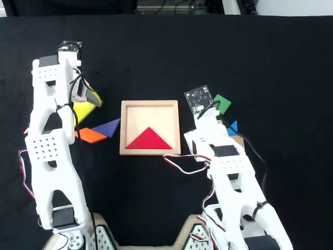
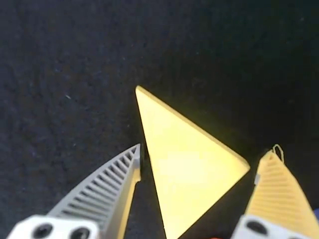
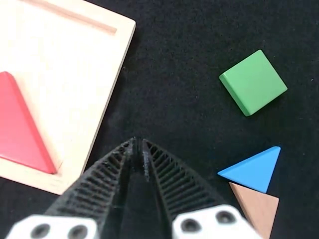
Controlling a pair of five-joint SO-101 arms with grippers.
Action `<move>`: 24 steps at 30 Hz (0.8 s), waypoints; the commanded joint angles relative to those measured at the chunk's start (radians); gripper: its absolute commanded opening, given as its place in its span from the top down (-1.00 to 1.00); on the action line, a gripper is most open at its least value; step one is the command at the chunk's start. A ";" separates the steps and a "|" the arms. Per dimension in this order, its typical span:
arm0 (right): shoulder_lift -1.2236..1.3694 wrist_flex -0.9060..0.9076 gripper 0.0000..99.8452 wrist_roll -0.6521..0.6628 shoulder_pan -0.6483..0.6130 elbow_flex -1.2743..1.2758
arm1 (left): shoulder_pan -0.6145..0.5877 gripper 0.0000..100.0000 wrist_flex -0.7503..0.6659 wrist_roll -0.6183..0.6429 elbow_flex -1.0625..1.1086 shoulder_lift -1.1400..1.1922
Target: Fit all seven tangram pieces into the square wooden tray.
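The square wooden tray (image 1: pixel 124 127) lies mid-table with a red triangle (image 1: pixel 149 139) inside it, also seen as the tray (image 3: pixel 94 64) and red triangle (image 3: pixel 20 127) in the right wrist view. My left gripper (image 2: pixel 202 157) is open, its fingers on either side of the yellow triangle (image 2: pixel 184 169), which lies on the black cloth left of the tray (image 1: pixel 83 110). My right gripper (image 3: pixel 138 145) is shut on nothing, just right of the tray's edge. A green square (image 3: pixel 253 82), a blue triangle (image 3: pixel 251 170) and a tan triangle (image 3: pixel 256 209) lie to its right.
An orange piece (image 1: pixel 92 136) and a purple-blue piece (image 1: pixel 108 127) lie left of the tray, below the yellow triangle. The white arms (image 1: pixel 52 151) rise from the table's near edge. Black cloth covers the table.
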 commanded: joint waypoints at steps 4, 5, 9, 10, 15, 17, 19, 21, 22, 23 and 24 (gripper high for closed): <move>-0.028 -0.014 0.98 -0.002 0.008 -0.004 | -0.013 0.28 -0.015 -0.006 -0.051 0.014; -0.028 -0.014 0.98 -0.002 0.008 -0.004 | -0.013 0.28 -0.015 -0.006 -0.051 0.017; -0.028 -0.014 0.98 -0.002 0.008 -0.004 | -0.016 0.38 -0.037 -0.006 -0.045 0.017; -0.028 -0.014 0.98 -0.002 0.008 -0.004 | -0.016 0.42 -0.043 -0.009 -0.044 0.017; -0.028 -0.014 0.98 -0.002 0.008 -0.004 | -0.016 0.53 -0.044 -0.012 -0.042 0.017; -0.028 -0.014 0.98 -0.002 0.008 -0.004 | -0.016 0.59 -0.044 -0.012 -0.042 0.017; -0.028 -0.014 0.98 -0.002 0.008 -0.004 | -0.016 0.66 -0.044 -0.014 -0.042 0.017; -0.028 -0.015 0.98 -0.002 0.008 -0.004 | -0.016 0.71 -0.043 -0.014 -0.045 0.017; -0.028 -0.015 0.98 -0.002 0.008 -0.004 | -0.016 0.73 -0.043 -0.014 -0.047 0.017; -0.028 -0.015 0.98 -0.002 0.008 -0.004 | -0.016 0.75 -0.043 -0.014 -0.047 0.017; -0.028 -0.015 0.98 -0.002 0.008 -0.004 | -0.016 0.76 -0.043 -0.014 -0.047 0.017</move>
